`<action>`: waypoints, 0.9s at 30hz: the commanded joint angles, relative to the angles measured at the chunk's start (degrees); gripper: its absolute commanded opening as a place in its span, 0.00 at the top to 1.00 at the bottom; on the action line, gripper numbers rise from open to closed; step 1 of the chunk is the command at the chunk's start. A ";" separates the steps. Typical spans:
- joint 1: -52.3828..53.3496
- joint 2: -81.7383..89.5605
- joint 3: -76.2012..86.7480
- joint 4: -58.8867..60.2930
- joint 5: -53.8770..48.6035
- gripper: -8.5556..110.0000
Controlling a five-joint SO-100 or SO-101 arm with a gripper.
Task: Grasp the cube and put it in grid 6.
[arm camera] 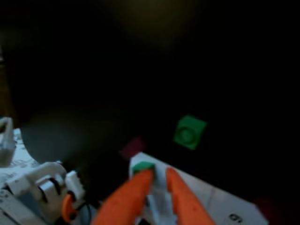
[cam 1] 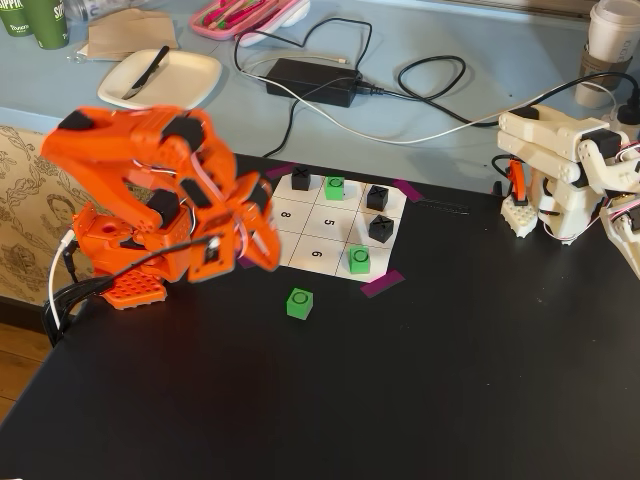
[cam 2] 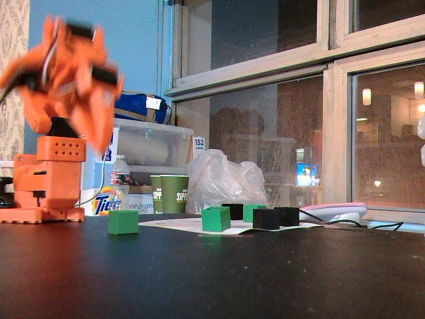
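Note:
Three green cubes marked O show in a fixed view. One lies on the black table in front of the paper board, one sits in the board's near right corner cell, and one is in the far row. Grid 6 is the bare near-row middle cell below the 5. My orange gripper hangs blurred over the board's near left corner, above the surface. In the wrist view the gripper is a little open and empty over the board. The loose cube lies beyond it and the corner cube shows at one fingertip.
Three black X cubes stand on the board's far and right cells. A white robot arm stands at the table's right. Purple tape holds the board's corners. A plate, cables, a power brick and cups lie on the blue table behind.

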 commanded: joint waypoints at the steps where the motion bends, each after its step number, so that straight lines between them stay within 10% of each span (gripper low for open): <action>1: 0.70 -6.50 -8.44 1.32 0.79 0.79; 27: -2.72 -35.77 -44.65 31.03 10.90 0.73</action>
